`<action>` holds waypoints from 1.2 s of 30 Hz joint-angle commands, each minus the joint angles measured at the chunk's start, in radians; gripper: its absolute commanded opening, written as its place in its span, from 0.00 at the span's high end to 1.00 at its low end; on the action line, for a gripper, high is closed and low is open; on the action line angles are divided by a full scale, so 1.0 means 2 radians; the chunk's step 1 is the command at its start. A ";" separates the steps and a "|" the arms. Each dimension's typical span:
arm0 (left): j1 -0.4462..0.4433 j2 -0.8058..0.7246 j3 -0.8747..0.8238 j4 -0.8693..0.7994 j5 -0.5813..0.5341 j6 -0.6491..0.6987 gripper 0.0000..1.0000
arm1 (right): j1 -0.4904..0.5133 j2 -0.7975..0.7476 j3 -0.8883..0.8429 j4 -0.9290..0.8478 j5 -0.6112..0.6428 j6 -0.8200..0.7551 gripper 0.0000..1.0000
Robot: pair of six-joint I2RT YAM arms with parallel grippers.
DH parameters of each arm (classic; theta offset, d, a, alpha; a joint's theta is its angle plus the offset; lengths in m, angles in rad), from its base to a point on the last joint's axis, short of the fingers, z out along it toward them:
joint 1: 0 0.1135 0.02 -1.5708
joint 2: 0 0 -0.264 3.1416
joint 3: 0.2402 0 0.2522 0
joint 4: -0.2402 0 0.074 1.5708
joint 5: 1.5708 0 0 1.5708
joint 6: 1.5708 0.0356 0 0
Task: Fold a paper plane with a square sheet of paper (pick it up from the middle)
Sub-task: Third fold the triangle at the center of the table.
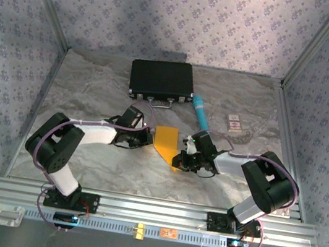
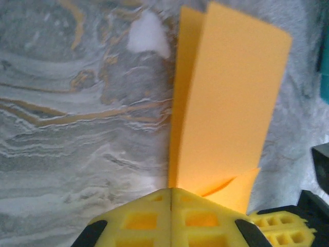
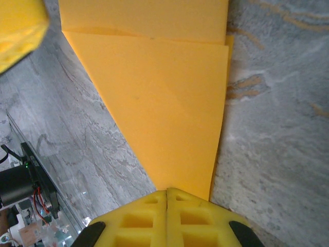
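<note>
Paper [image 1: 167, 140], half-folded, on worktop [image 1: 83, 82]. Left tool [image 2: 170, 198] gripped its 9 o'clock edge, right tool [image 3: 167, 194] its 5 o'clock tip. Folding was underway; next move likely required pressing the crease.

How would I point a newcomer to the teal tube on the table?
Start at the black case at the far middle of the marble table. Just off its near right corner lies the teal tube. It is the one slim blue-green thing, unlike the orange paper and the small pale card.
</note>
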 commanded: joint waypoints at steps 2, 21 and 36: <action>-0.032 -0.017 0.032 -0.025 -0.014 0.027 0.92 | -0.004 0.007 -0.009 -0.057 0.027 -0.010 1.00; -0.039 0.076 0.029 -0.026 -0.009 0.044 0.98 | 0.004 -0.037 0.037 -0.072 0.018 -0.021 1.00; -0.039 0.077 0.024 -0.023 -0.007 0.043 0.99 | 0.031 0.075 0.081 -0.041 0.027 -0.012 1.00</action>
